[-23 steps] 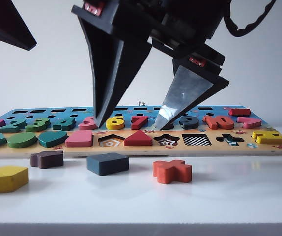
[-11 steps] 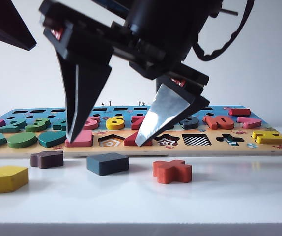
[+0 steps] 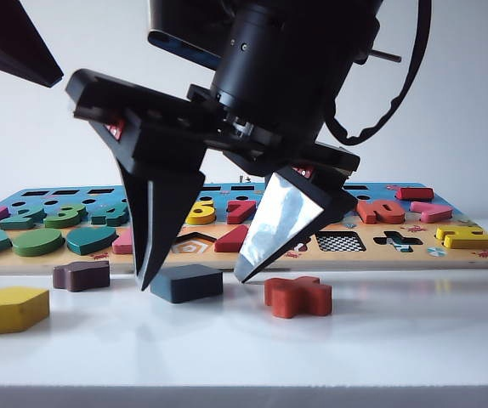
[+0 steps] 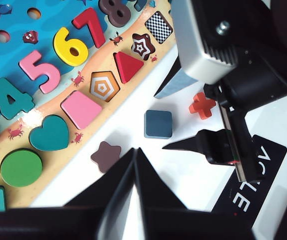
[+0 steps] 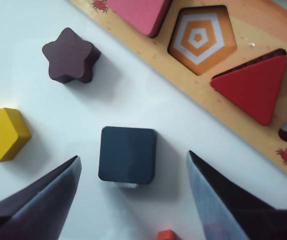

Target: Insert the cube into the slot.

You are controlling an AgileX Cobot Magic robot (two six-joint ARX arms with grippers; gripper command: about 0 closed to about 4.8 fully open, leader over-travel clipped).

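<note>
The cube (image 3: 186, 283) (image 4: 158, 124) (image 5: 127, 155), a flat navy square block, lies on the white table just in front of the puzzle board (image 3: 448, 258). My right gripper (image 3: 191, 283) (image 5: 133, 156) (image 4: 159, 121) hangs low over it and is open. One finger stands on each side of the cube, with a gap to the cube on both sides. The slot (image 3: 340, 242) (image 4: 159, 27), a checkerboard-floored square recess, is empty on the board to the right. My left gripper (image 4: 135, 149) (image 3: 53, 78) is shut on nothing, raised at the upper left.
A dark brown star block (image 3: 81, 274) (image 5: 69, 55) and a yellow pentagon block (image 3: 8, 308) (image 5: 3, 134) lie left of the cube. An orange cross (image 3: 297, 296) (image 4: 202, 105) lies to its right. The board holds numbers, shapes and an empty pentagon recess (image 5: 198, 37).
My right gripper has come down and a little to the left until its fingers straddle the cube. The left gripper and the blocks have stayed put.
</note>
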